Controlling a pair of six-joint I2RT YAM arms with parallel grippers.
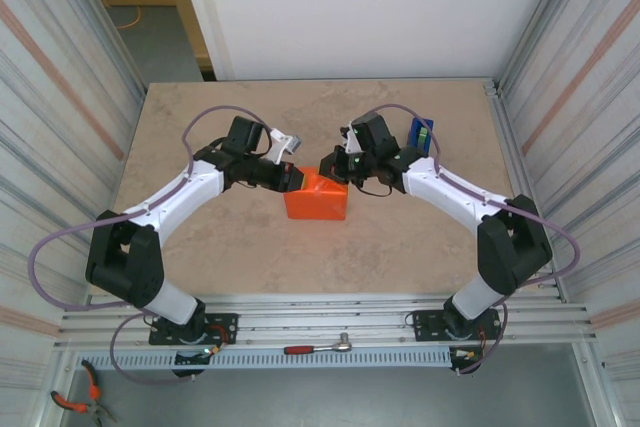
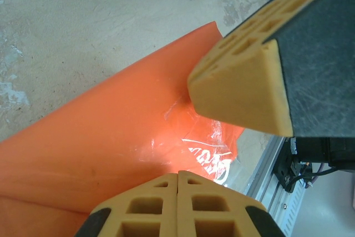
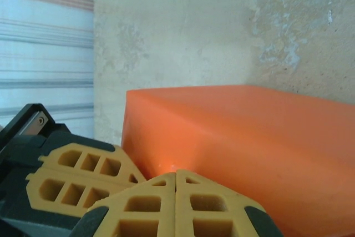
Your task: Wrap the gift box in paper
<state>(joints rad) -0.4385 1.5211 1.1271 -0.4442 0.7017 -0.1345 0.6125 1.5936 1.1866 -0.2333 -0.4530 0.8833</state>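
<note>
Meeting over the far edge of the parcel, the left gripper [image 1: 292, 179] comes in at its 10 o'clock corner and the right gripper [image 1: 327, 168] at about 12 o'clock, so their tips end up just beside each other above the same stretch of the paper [image 1: 316, 199]. Both have their fingers pressed together with no gap. The left wrist view shows its pads [image 2: 166, 201] meeting along a closed seam, and the right wrist view shows the same for its own pads [image 3: 188, 203]. My guess is that closed tips are being used as blunt pushers, to flatten or hold a flap against the top rather than to grasp it. Whether either pinches a sliver of paper at the very tip cannot be told, though the fingertips are in sight in each wrist view. The gift box is hidden: it presumably sits inside the orange block at the table [image 1: 200, 127] centre, which already has box-like edges. A glossy, crinkled patch [image 2: 206, 156] on the paper near the left tips may be clear tape, though that is hard to confirm. The blue tape dispenser [image 1: 422, 133] stands well apart at 2 o'clock from the parcel, partly masked by the right arm.
</note>
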